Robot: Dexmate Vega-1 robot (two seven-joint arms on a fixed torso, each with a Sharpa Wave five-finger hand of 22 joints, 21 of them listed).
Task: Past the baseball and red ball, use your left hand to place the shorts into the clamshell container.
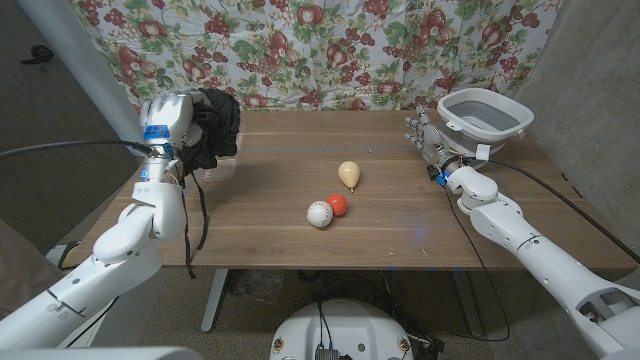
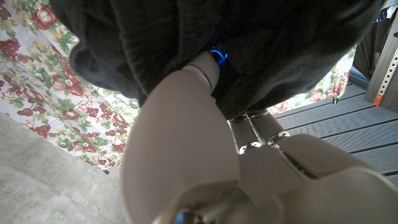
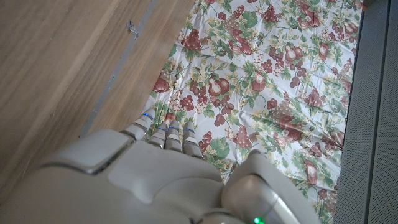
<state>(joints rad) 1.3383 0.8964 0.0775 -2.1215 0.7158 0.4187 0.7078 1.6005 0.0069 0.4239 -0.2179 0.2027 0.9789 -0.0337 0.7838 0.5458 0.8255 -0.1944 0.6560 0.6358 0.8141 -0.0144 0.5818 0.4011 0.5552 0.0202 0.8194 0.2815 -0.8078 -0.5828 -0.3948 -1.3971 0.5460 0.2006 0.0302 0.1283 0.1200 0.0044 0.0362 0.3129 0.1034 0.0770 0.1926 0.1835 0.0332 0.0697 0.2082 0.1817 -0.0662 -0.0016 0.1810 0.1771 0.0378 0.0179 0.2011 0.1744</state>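
1. While the task asks for the shorts point(image 1: 215, 128) to go into a clamshell container, the left hand point(image 1: 170, 125) grasps them raised above the tabletop's point(image 1: 260, 225) far left corner, well apart from the baseball point(image 1: 319, 214); lifted clear, I judge, for carrying.
2. Baseball: mid-tabletop, touching or just beside the red ball point(image 1: 338, 204). Both lie between the shorts and the grey tub point(image 1: 484, 115), so a carry across would pass them.
3. Pear-like yellow thing point(image 1: 348, 174): just beyond the baseball, away from the robot.
4. Right hand point(image 1: 428, 138): well right of the baseball, beside the tub, holding nothing, fingers straight and close together; parked out of the way, likely.
5. Hard to make out: no clamshell can be told; something pale sits under the shorts, mostly hidden. The dark cloth covers the left hand's fingers in the wrist view, so the grip's form is unclear.
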